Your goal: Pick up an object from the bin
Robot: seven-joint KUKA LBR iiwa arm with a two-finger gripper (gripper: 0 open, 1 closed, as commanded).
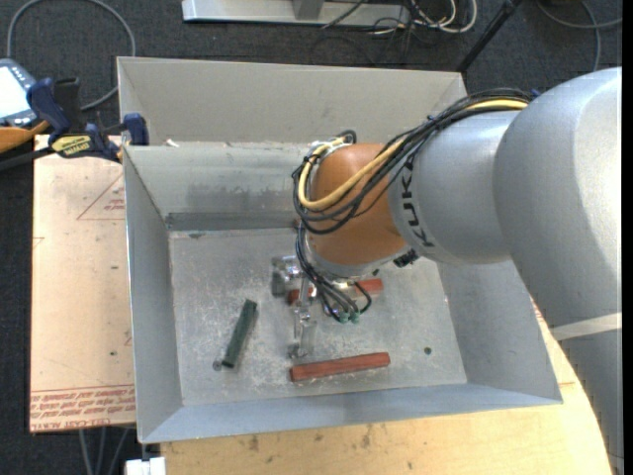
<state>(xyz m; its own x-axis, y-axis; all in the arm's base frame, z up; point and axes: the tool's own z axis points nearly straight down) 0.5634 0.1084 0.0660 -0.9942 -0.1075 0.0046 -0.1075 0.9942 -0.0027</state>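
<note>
My gripper (299,336) hangs low over the bin floor near the front middle, below the orange wrist cover. Its tip stands just above the left end of a reddish-brown flat bar (339,366) that lies crosswise near the bin's front wall. I cannot see whether the tip touches the bar. A small red thing (371,285) peeks out to the right of the gripper, mostly hidden by the wrist and its cables. A dark green stick-like marker (237,333) lies slanted on the floor to the gripper's left, well apart from it.
The arm comes in from the right and covers the bin's right rear part. The floor left of the marker and along the back wall is bare metal with light dust.
</note>
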